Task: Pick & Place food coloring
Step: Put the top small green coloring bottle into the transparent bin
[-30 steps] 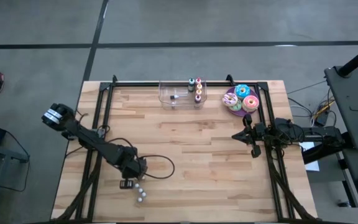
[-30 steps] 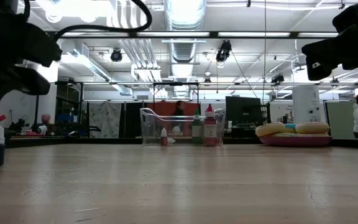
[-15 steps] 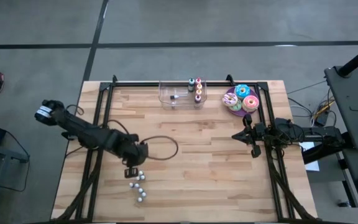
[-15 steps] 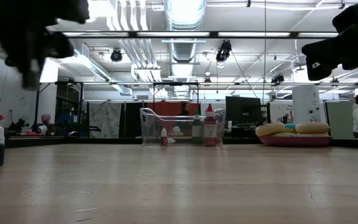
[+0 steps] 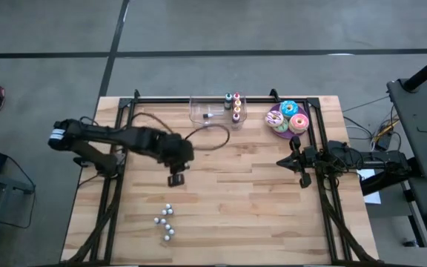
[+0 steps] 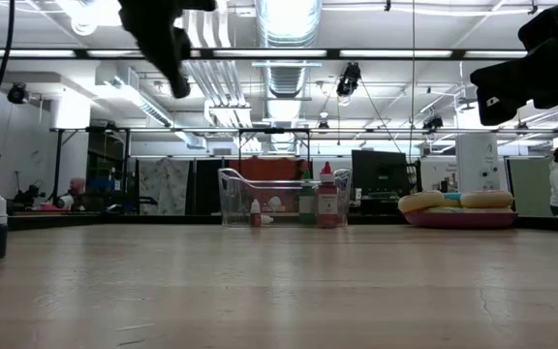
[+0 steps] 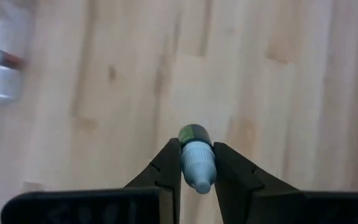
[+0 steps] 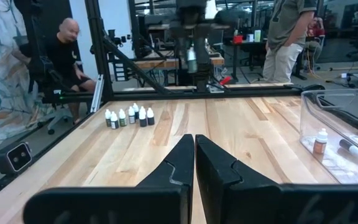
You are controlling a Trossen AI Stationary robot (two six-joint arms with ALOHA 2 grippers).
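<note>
My left gripper [image 5: 175, 179] hangs high over the table's left-middle, shut on a tiny bottle [image 7: 197, 163] with a white cap and a dark green body. It also shows at the top of the low view [image 6: 176, 82]. Several more white-capped bottles [image 5: 165, 221] stand in a cluster near the table's near-left, clearer in the right wrist view [image 8: 128, 116]. Bottles with coloured caps [image 5: 233, 105] stand at the right end of a clear bin [image 5: 210, 113] by the far edge. My right gripper [image 5: 301, 174] waits shut at the right edge [image 8: 194, 152]. My left gripper pinches the tiny bottle between its two fingers, at the white cap and shoulder [image 7: 197, 169]. The fingers come from above, pointing down. The bottle is lifted clear of the table, upright, its green body [image 7: 193, 133] sticking out below the fingertips.
A purple plate of frosted doughnuts [image 5: 288, 119] sits at the far right. The clear bin [image 8: 344, 121] holds a small bottle [image 8: 319, 142]. Black frame rails [image 5: 117, 170] run along the table's left, right and far sides. People [image 8: 67, 56] are beyond the left edge. Bare wood [image 5: 236, 200] lies mid-table.
My left gripper has risen from the bottle cluster at the near-left, carrying one bottle clear of the table. It has moved toward the far edge and slightly right, climbing high. The other bottles have stayed in place. My right arm has kept still.
</note>
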